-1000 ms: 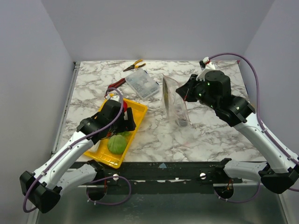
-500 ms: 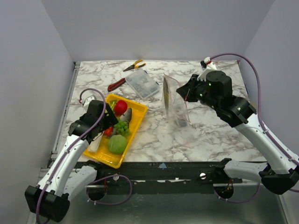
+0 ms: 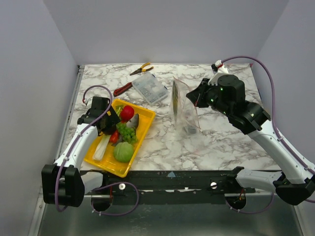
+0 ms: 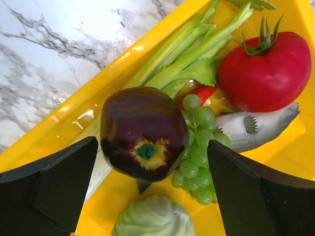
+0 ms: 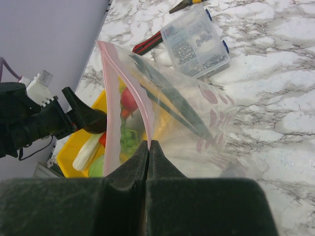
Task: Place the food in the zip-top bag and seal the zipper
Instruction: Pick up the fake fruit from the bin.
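The clear floppy zip-top bag (image 3: pixel 184 109) stands upright beside the yellow plastic tray (image 3: pixel 146 119). Our right gripper (image 5: pixel 148 145) pinches its pink zipper strip (image 5: pixel 111 93) tight. Our left gripper (image 4: pixel 152 184) hangs over the tray, wide open, holding nothing. Its own camera shows a dark purple round toy (image 4: pixel 140 132) between its fingers (image 4: pixel 54 183).

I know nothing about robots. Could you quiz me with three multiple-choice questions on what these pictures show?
1. The zipper on the zip-top bag is: A blue, B pink, C green.
2. The right gripper is: A shut on the bag's edge, B wide open, C shut on nothing.
3. The tomato lies: A in the bag, B in that gripper, C in the yellow tray.
Answers: B, the mouth strip looks pink; A, its fingers pinch the bag's mouth; C, it sits in the tray.
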